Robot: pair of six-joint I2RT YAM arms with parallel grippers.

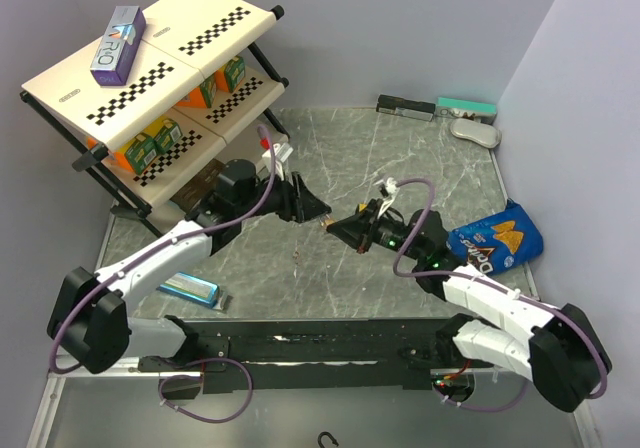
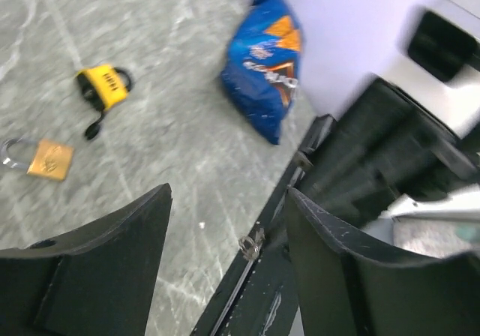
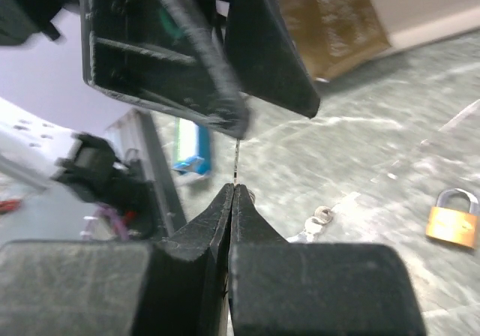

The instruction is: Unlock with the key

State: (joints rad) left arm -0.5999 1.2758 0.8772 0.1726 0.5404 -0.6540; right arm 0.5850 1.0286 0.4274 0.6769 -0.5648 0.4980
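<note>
Right wrist view gives me what matters: the right gripper (image 3: 234, 190) is pinched tight on a thin metal sliver that I take for the key (image 3: 236, 163), seen edge-on. It sticks straight out past the fingertips toward the left arm. The brass padlock (image 3: 452, 217) is not on that line. It lies flat on the table (image 1: 420, 158), off to the right of the key's axis and below it in this view, shackle pointing up the frame, well apart from the tip. I cannot see its keyway from here. A small ring (image 3: 322, 216) sits between gripper and lock; I cannot tell whether it hangs from the key.

On the left wrist camera, the left gripper (image 2: 229, 197) stands wide with nothing between its fingers. Beyond it lies the same brass padlock, with a yellow padlock (image 2: 105, 87) just past it. Which lock the key fits I cannot say.

My judgement: the right arm carries the tool and is holding it up in the air to the free left gripper, which is to close on it next.

The Doritos bag (image 2: 266, 66) lies on the table near the right arm; whether it is opened I cannot tell. The shelf rack (image 1: 50, 93) holds orange and green cartons (image 1: 150, 148) on its lower tier and a purple box (image 1: 118, 43) on top.
</note>
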